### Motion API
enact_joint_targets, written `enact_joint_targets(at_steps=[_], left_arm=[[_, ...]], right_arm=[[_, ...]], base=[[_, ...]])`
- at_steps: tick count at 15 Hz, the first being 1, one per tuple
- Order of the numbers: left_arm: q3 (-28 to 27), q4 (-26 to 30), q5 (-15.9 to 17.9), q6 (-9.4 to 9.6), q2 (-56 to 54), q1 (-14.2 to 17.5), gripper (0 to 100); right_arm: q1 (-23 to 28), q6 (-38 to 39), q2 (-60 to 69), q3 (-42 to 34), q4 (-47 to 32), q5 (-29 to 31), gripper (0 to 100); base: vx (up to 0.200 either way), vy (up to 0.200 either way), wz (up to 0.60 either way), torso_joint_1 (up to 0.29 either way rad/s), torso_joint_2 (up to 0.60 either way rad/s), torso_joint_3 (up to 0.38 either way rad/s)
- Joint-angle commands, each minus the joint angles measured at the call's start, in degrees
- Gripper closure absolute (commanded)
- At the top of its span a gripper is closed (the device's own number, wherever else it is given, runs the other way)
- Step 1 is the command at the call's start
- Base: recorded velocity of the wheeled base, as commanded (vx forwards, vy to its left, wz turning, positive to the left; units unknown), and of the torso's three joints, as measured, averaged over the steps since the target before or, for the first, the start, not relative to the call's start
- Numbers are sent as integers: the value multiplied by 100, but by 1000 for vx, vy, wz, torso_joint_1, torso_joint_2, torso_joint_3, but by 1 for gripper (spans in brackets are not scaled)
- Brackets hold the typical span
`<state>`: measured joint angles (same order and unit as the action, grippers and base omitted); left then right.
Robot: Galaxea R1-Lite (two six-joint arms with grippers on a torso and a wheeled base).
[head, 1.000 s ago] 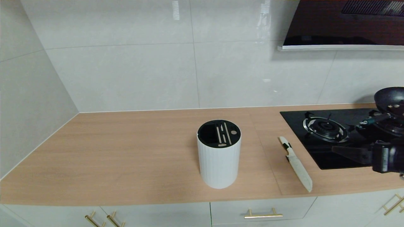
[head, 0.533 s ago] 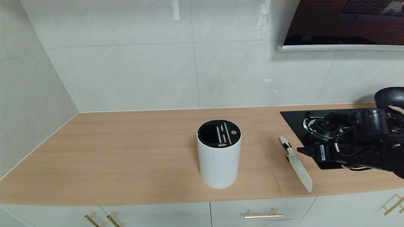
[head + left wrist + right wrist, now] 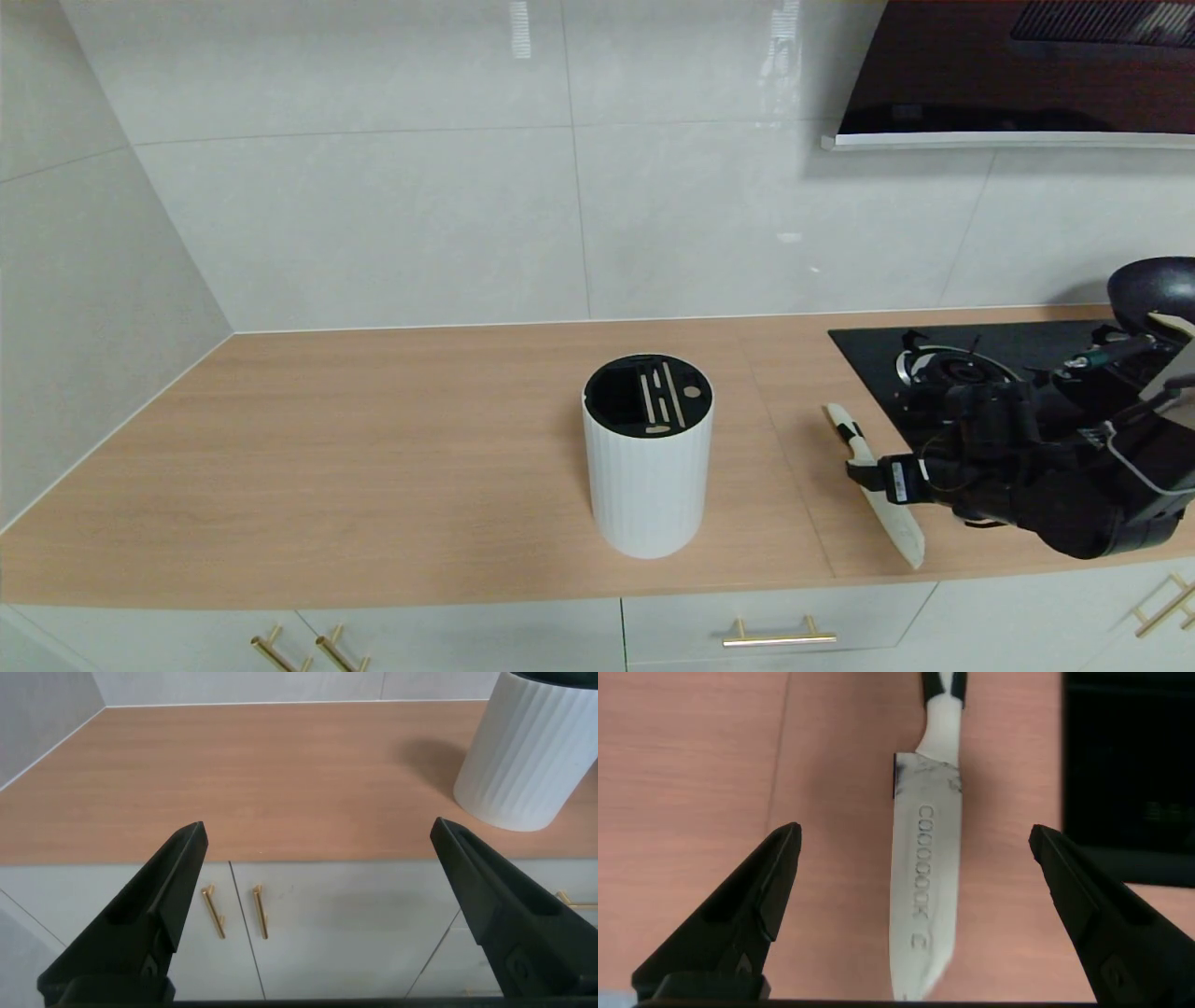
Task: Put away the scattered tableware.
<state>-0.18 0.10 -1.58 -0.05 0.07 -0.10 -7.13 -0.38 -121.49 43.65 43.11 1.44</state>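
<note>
On the light wooden countertop (image 3: 373, 467) we see the white knife with a black-banded handle (image 3: 898, 530) lying flat, between the white ribbed cylindrical knife holder (image 3: 647, 485) and the black glass gas hob (image 3: 878, 359), apart from both. Its blade points toward the counter's front edge and its handle toward the tiled wall. Our right gripper (image 3: 913, 835) hangs directly above the knife with its black fingers spread wide, one on each side of the blade where it meets the handle, and we cannot tell whether they touch the counter. The holder stands upright with a black slotted top, well left of the knife. Our left gripper (image 3: 318, 829) is parted too and holds nothing; it sits out past the front edge of the counter, facing the white cabinet doors with brass handles (image 3: 260, 910), with the holder's base off to one side. Farther right, a black pan (image 3: 1153, 289) rests on the hob's far burner, under the dark range hood (image 3: 1018, 65).
</note>
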Motion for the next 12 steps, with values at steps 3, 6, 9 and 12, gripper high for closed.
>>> enact_joint_targets(at_steps=[3,6,9,12], left_arm=[[1,-1,0,-4,1,1,0],[1,-1,0,-4,1,1,0],[1,-1,0,-4,1,1,0],[1,-1,0,-4,1,1,0]], right_arm=[[1,-6,-542,249,154,6,0],[1,3,-780,530,172,14,0],[1,11,-955,715,172,23,0],[-8,29,-1026,803,172,199,0]], base=[[0,0,0,0,0,0],[0,0,0,0,0,0],[0,0,0,0,0,0],[0,0,0,0,0,0]])
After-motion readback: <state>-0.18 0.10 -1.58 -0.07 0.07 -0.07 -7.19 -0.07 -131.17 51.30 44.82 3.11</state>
